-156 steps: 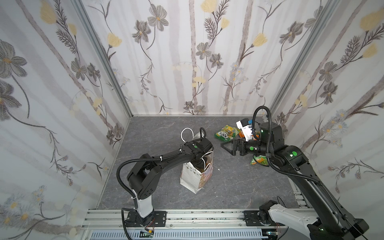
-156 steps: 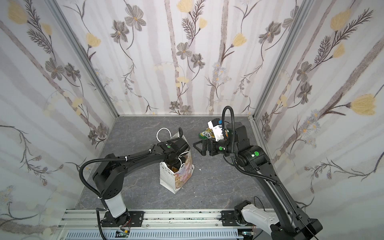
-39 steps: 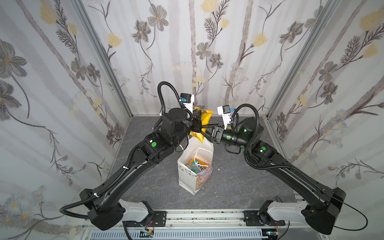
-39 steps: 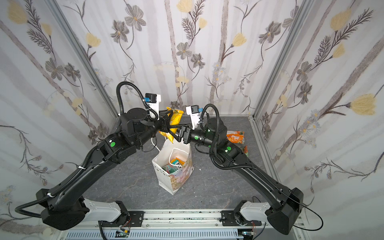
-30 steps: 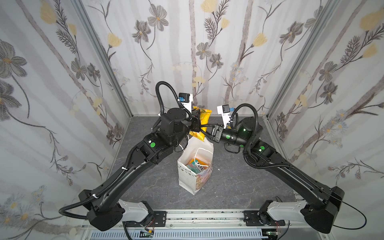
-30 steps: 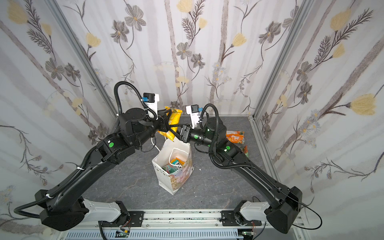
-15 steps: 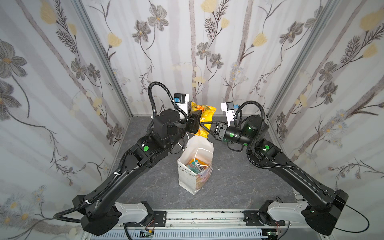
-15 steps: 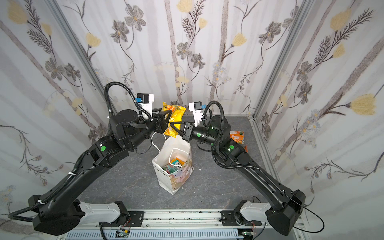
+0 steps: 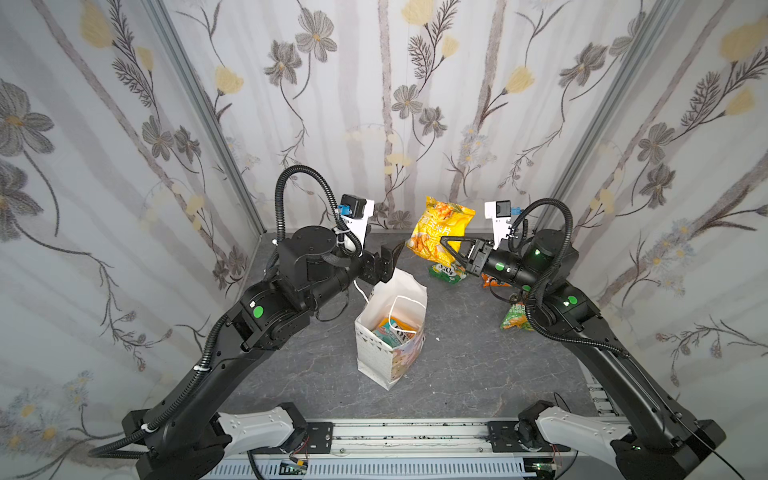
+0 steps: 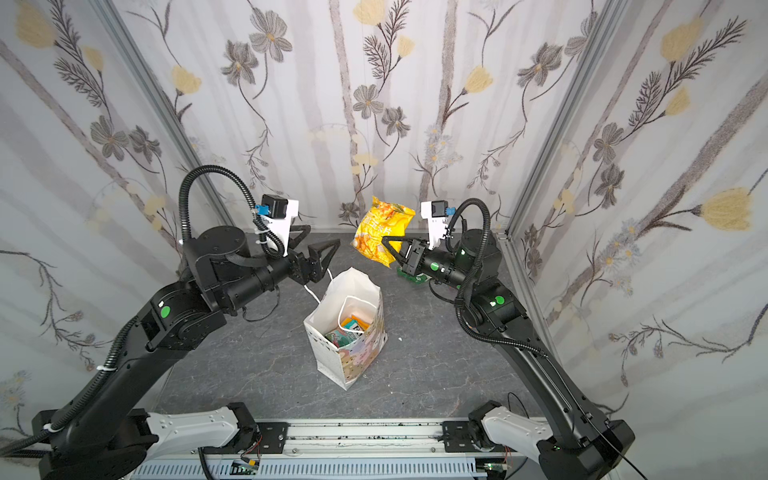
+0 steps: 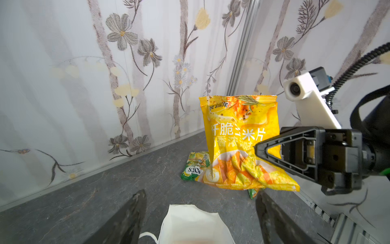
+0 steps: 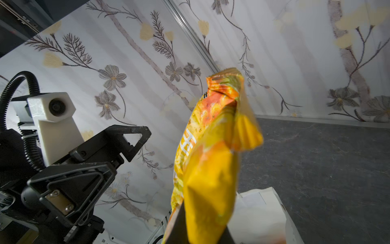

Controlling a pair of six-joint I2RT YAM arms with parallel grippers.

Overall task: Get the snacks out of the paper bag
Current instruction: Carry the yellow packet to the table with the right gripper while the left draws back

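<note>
Inside the paper bag (image 9: 372, 353), snacks (image 9: 392, 328) show clearly only in both top views.

The paper bag (image 9: 390, 332) stands mid-counter, its open mouth unobstructed from above. Bare counter (image 9: 299, 374) lies left and near of it. Above its far rim, the left pincer (image 10: 324, 235) and the yellow packet (image 9: 440, 224) gripped by the right pincer (image 9: 442, 240) leave a gap. At far right, loose packets (image 9: 446, 272) crowd the counter.
</note>
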